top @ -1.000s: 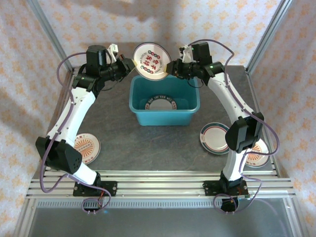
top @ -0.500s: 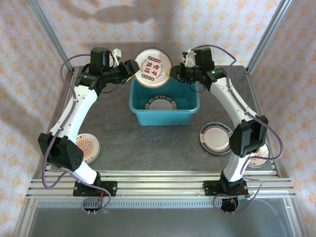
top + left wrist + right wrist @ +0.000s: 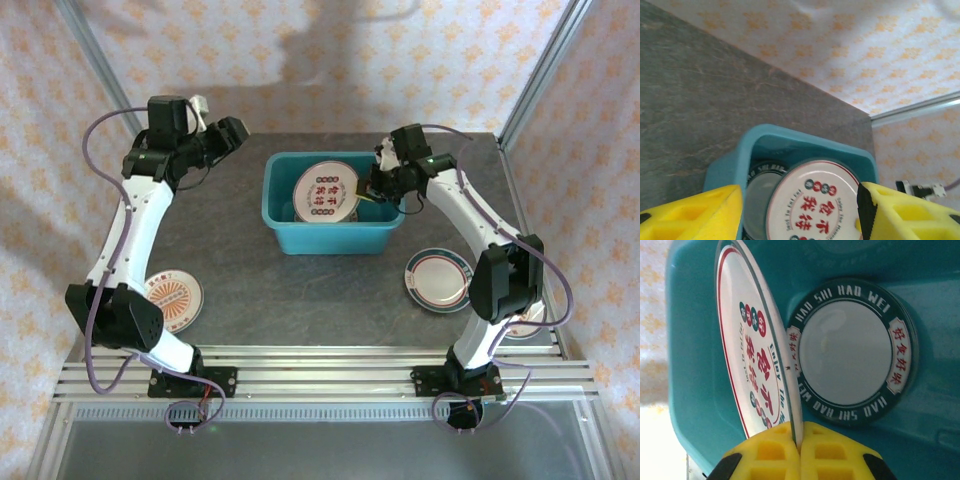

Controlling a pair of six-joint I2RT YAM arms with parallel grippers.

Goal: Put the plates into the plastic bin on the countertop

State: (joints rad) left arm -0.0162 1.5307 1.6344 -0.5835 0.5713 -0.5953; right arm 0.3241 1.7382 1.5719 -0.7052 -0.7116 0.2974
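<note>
Top external: grips the rim of the white red-lettered plate (image 3: 325,190) with the right end effector (image 3: 368,196), shut on it. Plate tilted just left of that end effector, inside the plastic bin (image 3: 330,240). Holds the left end effector (image 3: 238,130) open and empty, bin well apart to its right.

Left wrist: looks between spread yellow fingers (image 3: 690,215) onto bin and plate beyond.

Right wrist: pinches the plate edge; dark green plate (image 3: 850,347) flat on the bin floor just ahead.

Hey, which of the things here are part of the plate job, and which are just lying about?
Job: teal bin; red-lettered plate in the right gripper; green-rimmed plate lying in the bin; sunburst plate, teal-rimmed plate and a part-hidden plate on the countertop.
Just there: aluminium rails; patterned backdrop.
</note>
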